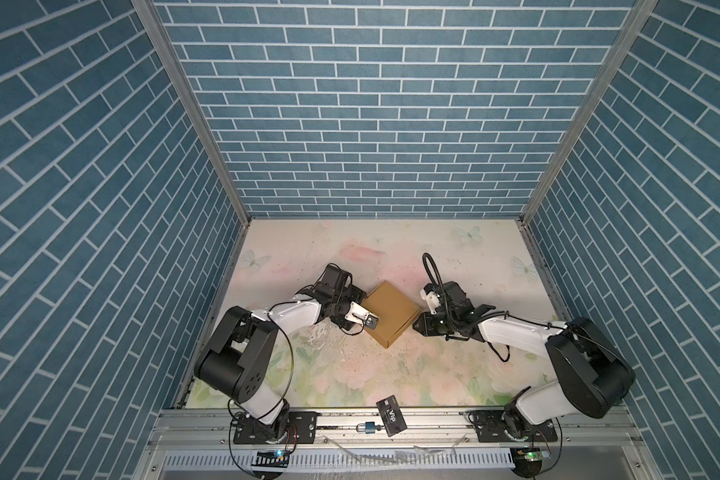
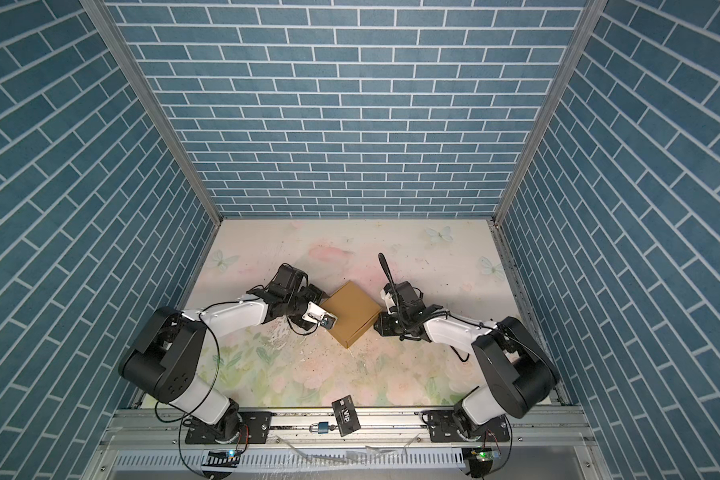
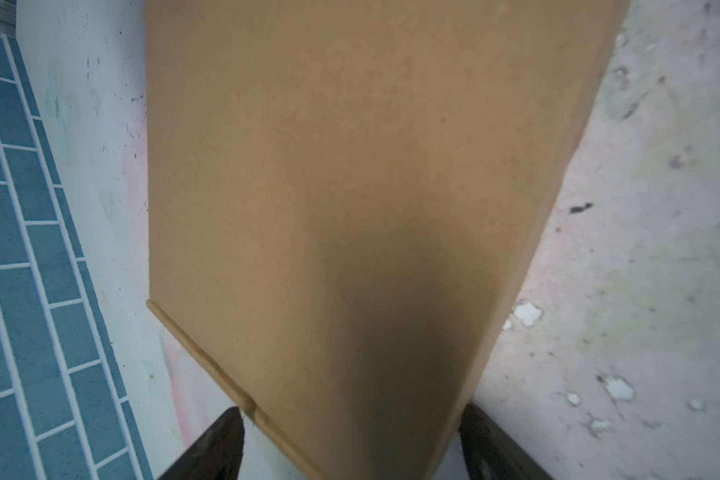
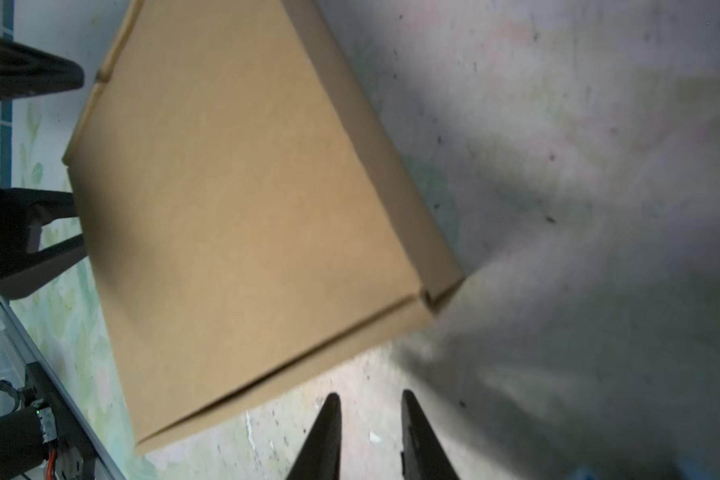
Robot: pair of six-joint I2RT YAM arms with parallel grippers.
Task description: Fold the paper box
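The biggest thing in here is the set of blue brick-pattern walls (image 1: 350,124) boxing everything in. Under them is a floral tabletop (image 1: 350,374) whose print is pretty chipped and scuffed.

The left arm (image 1: 296,313) reaches in on the left side of the paper box (image 1: 391,313), and the right arm (image 1: 512,336) comes in on the box's right side. The box itself lies flat on the tabletop about mid-table, right between the two grippers. In both top views it's turned corner-on like a diamond, lid down, so it looks like a shallow closed square. Nothing of the inside shows. The right wrist view has a dark seam along the front lip, but it's too blurry to tell if that flap is fully tucked.

The left gripper (image 3: 353,409) stands wide, with one finger on either side of the box's left corner. I can't tell whether the fingers actually touch the cardboard. The frame edge cuts off everything but their tips, and from above the wrist hardware hides them.

The right gripper (image 4: 370,395) sits just off the box's right corner. Its fingers are narrow, with bare table in the gap and nothing held.

Well in front of the box, a black VIP card (image 1: 391,419) lies across the rail (image 1: 433,419). There's a small padlock (image 1: 366,428) just beside it.
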